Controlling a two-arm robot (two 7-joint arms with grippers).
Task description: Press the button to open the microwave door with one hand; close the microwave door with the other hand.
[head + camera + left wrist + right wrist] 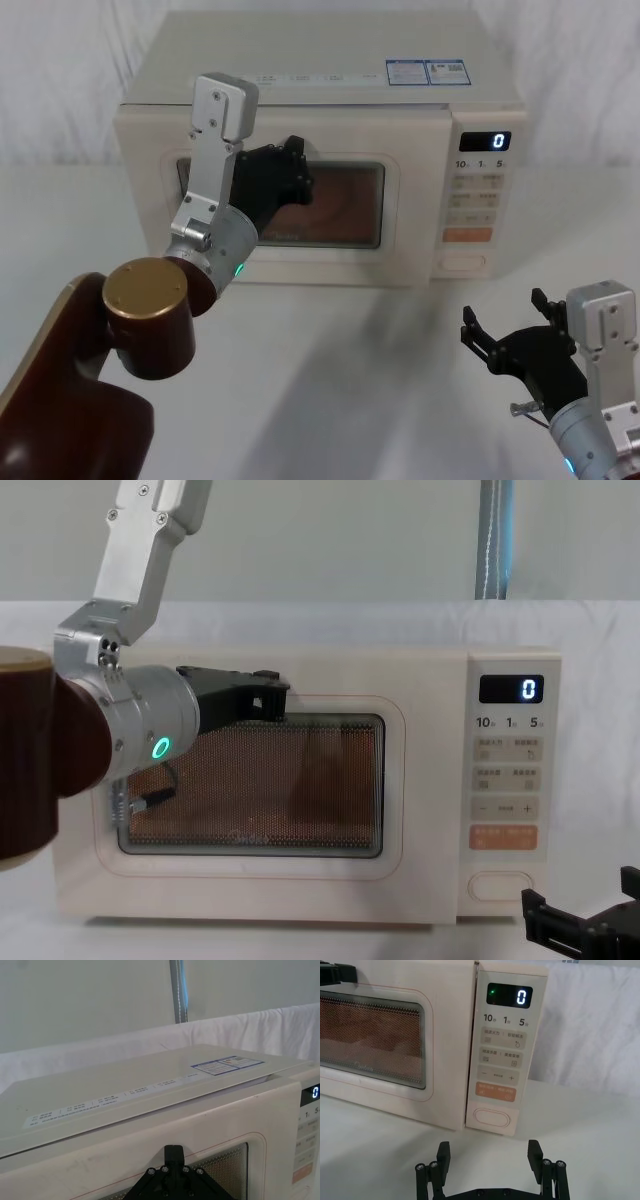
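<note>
The microwave door (290, 190), center frame in the head view, looks rigid, smooth and hinge-guided, so push flat near its latch edge. Left claw (290, 165) is against its window, spread unclear. Right claw (490, 1157) hangs wide below the button (491, 1118).

left pincer (297, 160) tips: hidden; microwave door (283, 193) window: partly covered

The robot's left arm (120, 350) was dark brown and shiny, with a round gold cap on its joint. Next came a silver wrist with a small green light, then a grey metal box with little screws. The left gripper (290, 175) was black and pointy. The right gripper (505, 350) was black too, with small screws and a thin cable.
</note>
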